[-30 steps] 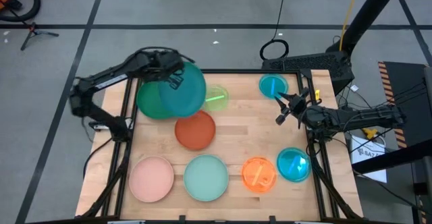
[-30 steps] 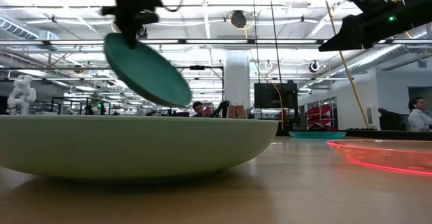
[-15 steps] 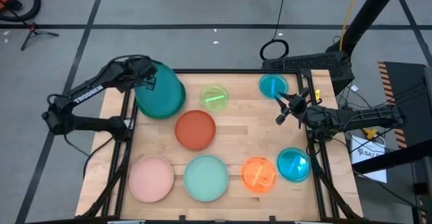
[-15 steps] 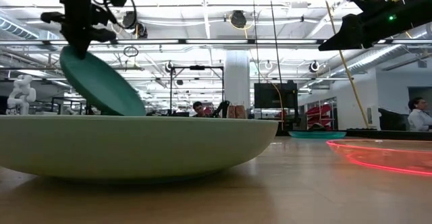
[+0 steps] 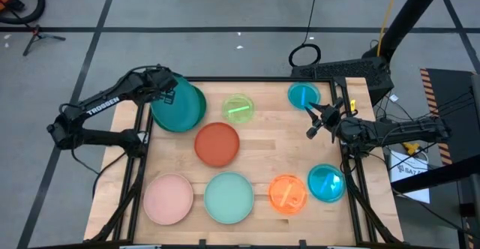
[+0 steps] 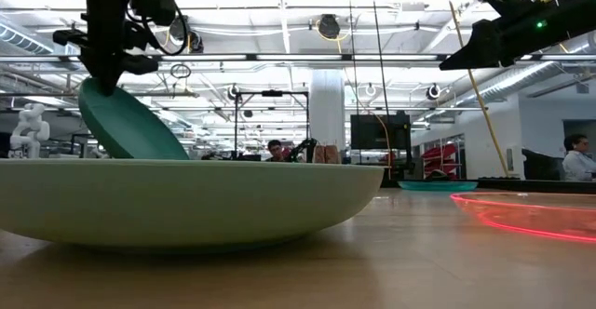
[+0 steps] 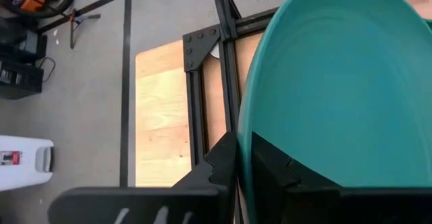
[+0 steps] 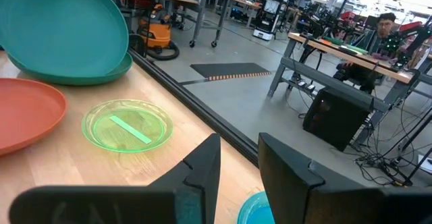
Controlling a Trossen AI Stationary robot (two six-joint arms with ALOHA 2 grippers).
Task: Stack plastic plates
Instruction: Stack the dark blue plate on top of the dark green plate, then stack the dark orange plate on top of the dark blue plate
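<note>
1. Your left pincer (image 7: 243, 160) pinches the teal plate's (image 5: 182, 103) rim, holding it tilted over the dark green plate (image 5: 166, 121) at the table's (image 5: 259, 142) far-left corner.
2. "TROSSEN" is printed on the left arm (image 5: 101, 107).
3. Your right pincer (image 5: 318, 118) hangs slightly parted near a blue plate (image 5: 302, 95).

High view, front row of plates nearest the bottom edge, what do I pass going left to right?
Opaque pink round plastic plate → opaque mint round plastic plate → translucent orange round plastic plate → translucent blue round plastic plate.

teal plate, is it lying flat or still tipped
Tipped. In the low view the teal plate slants down from the left gripper, which pinches its rim over the dark green plate.
</note>
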